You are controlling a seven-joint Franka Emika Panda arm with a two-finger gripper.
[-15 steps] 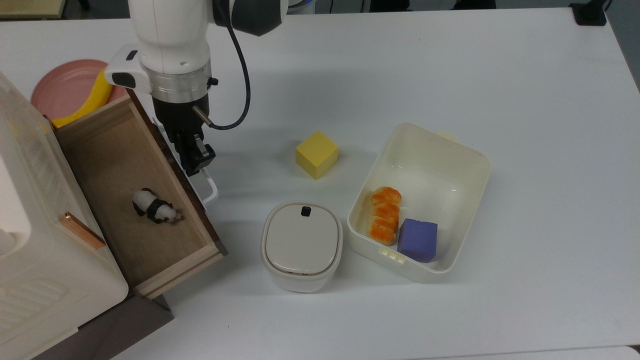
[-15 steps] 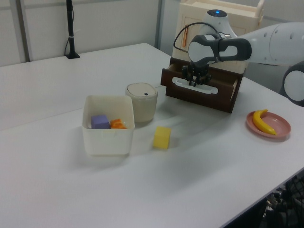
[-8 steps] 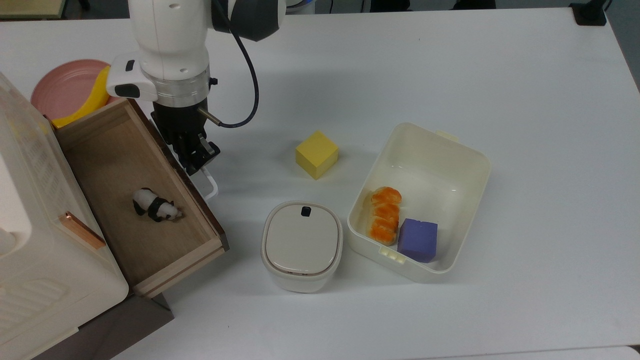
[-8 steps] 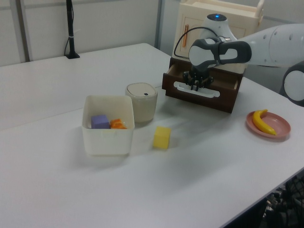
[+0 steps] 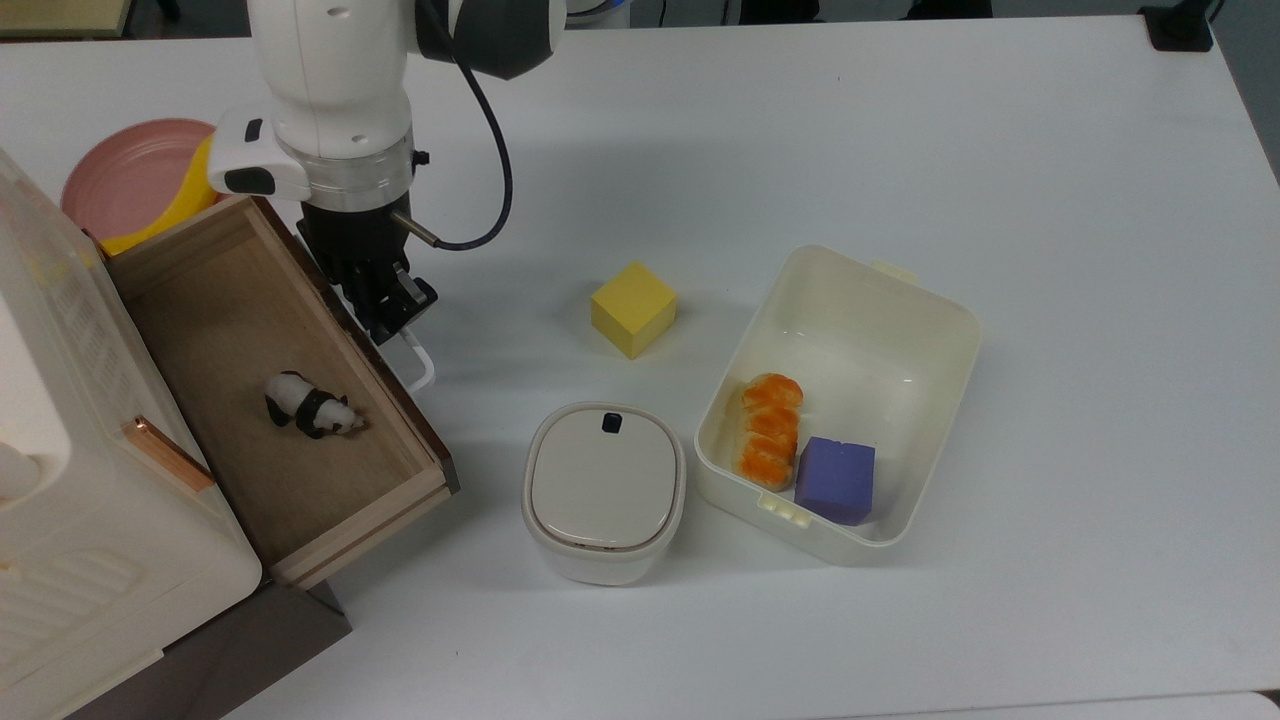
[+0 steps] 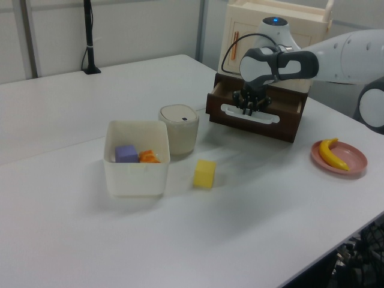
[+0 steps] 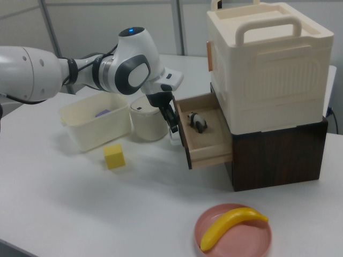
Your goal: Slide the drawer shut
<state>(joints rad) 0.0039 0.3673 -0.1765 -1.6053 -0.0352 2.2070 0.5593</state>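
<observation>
While still open, drawer (image 5: 262, 375) front against the fingers (image 5: 388, 305).

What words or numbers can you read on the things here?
None: there are no readable words or numbers on anything.
The drawer, the cabinet, the lidded container and the open bin are plain.
The lid's small dark mark is no letter.

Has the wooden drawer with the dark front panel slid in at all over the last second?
Yes, slightly. In the left view the drawer front has drawn back from the round lidded white container, toward the cabinet; it remains mostly open.
</observation>
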